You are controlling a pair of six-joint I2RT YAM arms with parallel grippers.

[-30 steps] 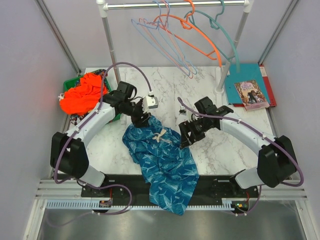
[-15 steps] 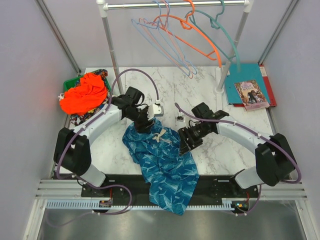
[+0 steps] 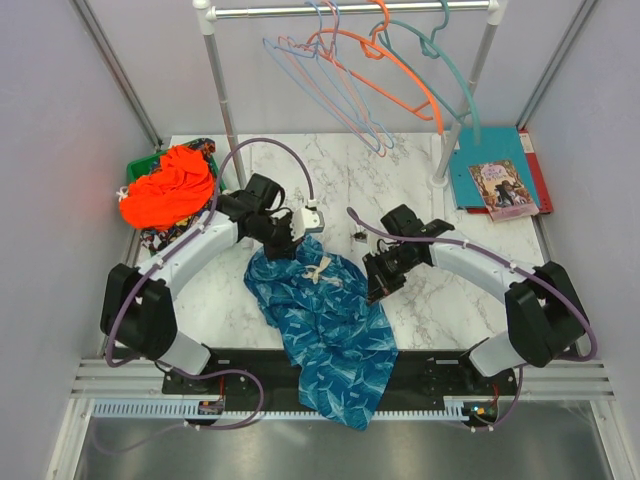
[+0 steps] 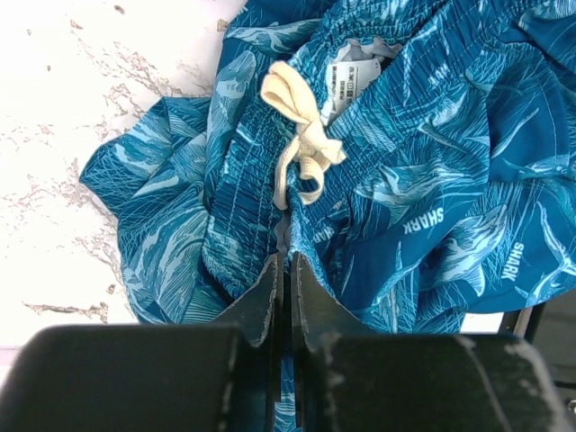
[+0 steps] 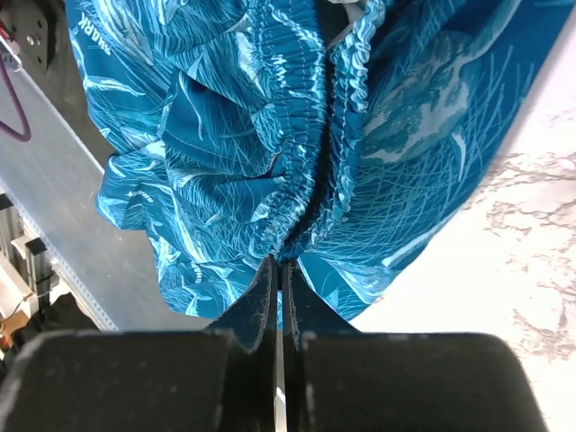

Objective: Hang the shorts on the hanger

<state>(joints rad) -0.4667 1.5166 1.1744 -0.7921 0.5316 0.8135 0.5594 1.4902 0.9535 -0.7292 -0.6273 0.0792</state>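
Our left gripper (image 3: 283, 243) and right gripper (image 3: 377, 285) both sit low on the shorts (image 3: 330, 335), at the end farthest from us. The shorts lie crumpled on the marble table (image 3: 400, 170), with one end draped over its near edge. The hanger (image 3: 285, 62) hangs on the rail (image 3: 350, 10) at the back, well apart from them.

From the left wrist, we see the fingers pressed together on a fold of the shorts, near the drawstring (image 4: 301, 148).

From the right wrist, we see the fingers pinching the gathered waistband (image 5: 306, 135).

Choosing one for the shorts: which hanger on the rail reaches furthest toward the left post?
The thin pale blue hanger: its tip comes nearest the left post, while the orange hanger and teal hanger hang further right.
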